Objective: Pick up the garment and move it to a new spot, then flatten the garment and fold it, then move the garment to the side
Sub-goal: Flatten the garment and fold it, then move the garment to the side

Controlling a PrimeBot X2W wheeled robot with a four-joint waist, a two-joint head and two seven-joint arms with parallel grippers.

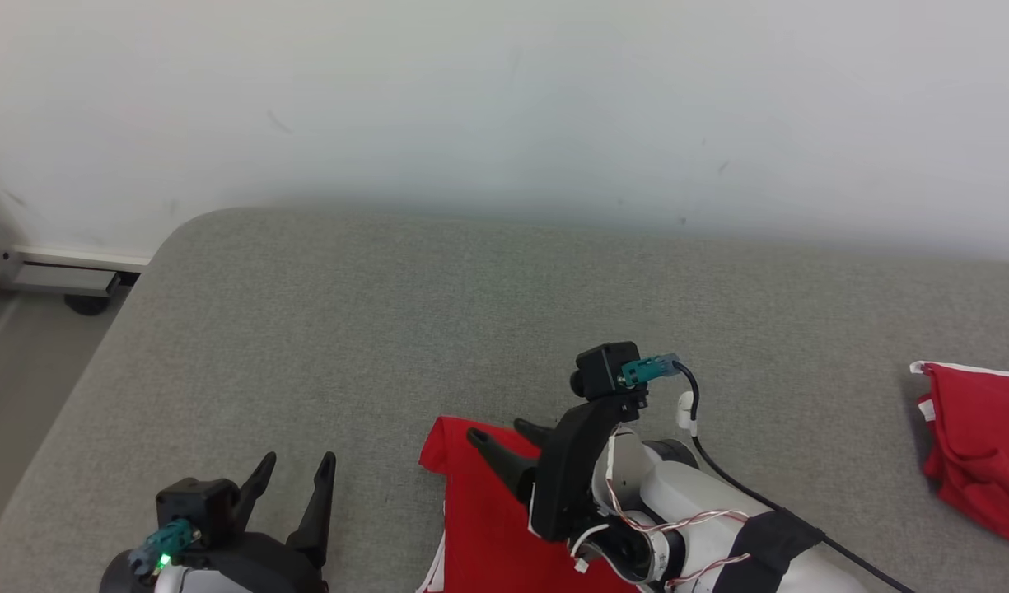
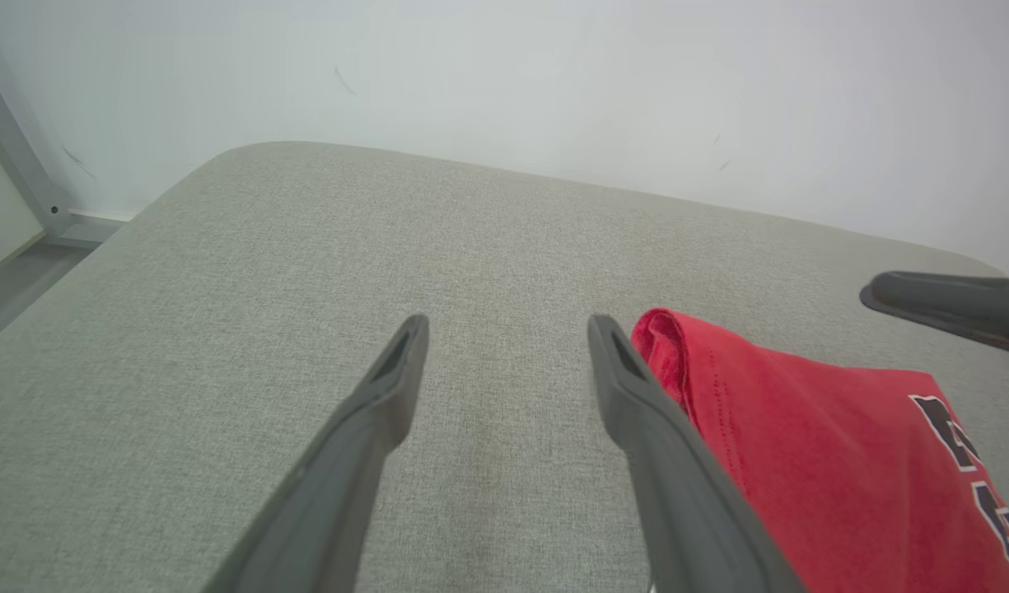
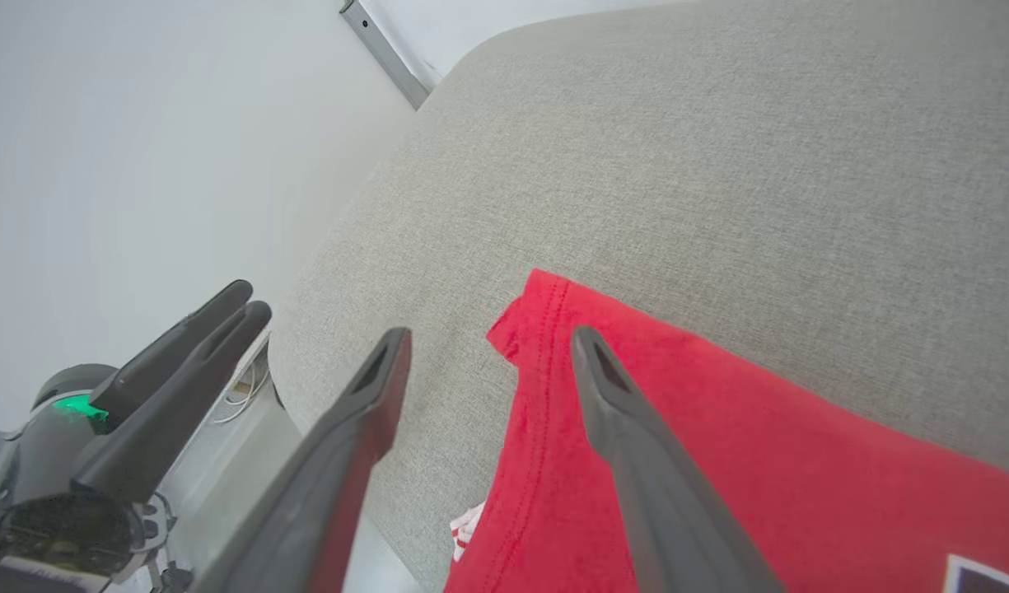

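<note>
Right gripper [image 1: 500, 431], head view: fingers spread wide, nothing between them, tips over the far left corner of the garment [image 1: 488, 527]. We note the garment lies at the cushion's [image 1: 323, 329] front edge, about midway along it. Left gripper [image 1: 298, 461] sits near the front left corner, also wide open and empty, apart from the cloth. A second red cloth [image 1: 978, 445] lies at the right edge, well apart.

Left wrist view: left gripper [image 2: 508, 329] points across bare cushion [image 2: 224, 288]. Garment [image 2: 801, 445] is just beside its right finger; the corner hem looks rolled, with a dark print [image 2: 965, 461] on top.

Right wrist view: right gripper [image 3: 492, 339] straddles the garment [image 3: 718, 461] corner, one finger over cloth, the other over cushion [image 3: 718, 165]. White tag [image 3: 467, 523] shows by the front edge, left gripper [image 3: 249, 301] beyond.

Risks, our judgement:
- A pull toward us could drag the garment off the front edge, since it lies right at it.
- The rolled corner may stay tucked if smoothed without lifting.
- The arms are near each other, so a sideways sweep could knock fingers together.
- The second cloth takes the right edge, so setting the garment aside there could mix the two.
</note>
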